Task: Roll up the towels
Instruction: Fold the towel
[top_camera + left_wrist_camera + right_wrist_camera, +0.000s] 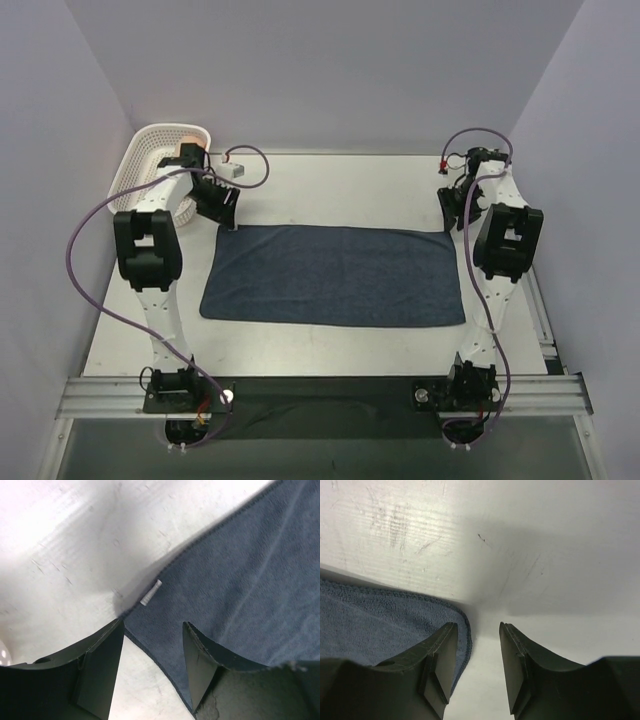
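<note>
Your left fingers stand parted astride the far-left corner of the navy towel, and your right fingers stand parted at its far-right corner, neither pair clamped on it. It lies flat mid-tabletop, with bare surface along every edge. Its small white tag is unreadable. Far left, the white basket holds the orange towel.

I'm working in a robot lab cell, not a home or a shop. Plain pale walls box in a scuffed white bench on three sides. The left arm and the right arm are bolted to an aluminium rail at the near edge. Purple cables loop loose from their joints.
</note>
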Tool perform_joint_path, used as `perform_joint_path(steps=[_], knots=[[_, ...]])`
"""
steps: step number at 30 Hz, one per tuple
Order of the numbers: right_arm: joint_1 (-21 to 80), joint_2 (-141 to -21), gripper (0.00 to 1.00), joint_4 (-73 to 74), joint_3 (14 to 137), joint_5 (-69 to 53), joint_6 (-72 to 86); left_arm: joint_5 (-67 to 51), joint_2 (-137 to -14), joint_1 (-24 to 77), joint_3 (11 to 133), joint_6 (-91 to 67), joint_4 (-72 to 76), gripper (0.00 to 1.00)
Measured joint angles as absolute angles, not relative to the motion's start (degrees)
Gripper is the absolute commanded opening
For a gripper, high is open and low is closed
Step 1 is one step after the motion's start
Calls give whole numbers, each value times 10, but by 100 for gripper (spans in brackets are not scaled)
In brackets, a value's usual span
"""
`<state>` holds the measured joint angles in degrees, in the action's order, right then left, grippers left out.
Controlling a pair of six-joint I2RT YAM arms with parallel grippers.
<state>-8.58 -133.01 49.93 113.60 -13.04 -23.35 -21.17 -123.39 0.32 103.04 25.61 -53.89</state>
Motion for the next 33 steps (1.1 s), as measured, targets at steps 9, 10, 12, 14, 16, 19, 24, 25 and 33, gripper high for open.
perform_joint_path(steps=[9, 10, 12, 14, 16, 19, 24, 25, 33], knots=[[-79, -1357, 36, 497, 1145, -135, -225, -191, -1281, 3, 1074, 253, -528, 60], [-78, -1357, 36, 497, 1145, -136, -225, -189, -1285, 3, 1076, 253, -528, 60], [-77, -1357, 32, 497, 1145, -140, -225, -188, -1293, 3, 1079, 254, -528, 59], [-77, -1357, 30, 497, 1145, -141, -225, -187, -1298, 3, 1080, 257, -527, 57], [-75, -1357, 26, 497, 1145, -144, -225, -187, -1302, 3, 1080, 258, -528, 55], [-75, -1357, 27, 497, 1145, -145, -225, -187, -1303, 3, 1080, 262, -532, 56], [-75, -1357, 38, 497, 1143, -149, -223, -187, -1303, 3, 1079, 267, -536, 58], [-75, -1357, 38, 497, 1143, -151, -223, -187, -1303, 3, 1079, 268, -536, 58], [-93, -1352, 36, 502, 1134, -180, -215, -187, -1303, -11, 1078, 268, -540, 57]])
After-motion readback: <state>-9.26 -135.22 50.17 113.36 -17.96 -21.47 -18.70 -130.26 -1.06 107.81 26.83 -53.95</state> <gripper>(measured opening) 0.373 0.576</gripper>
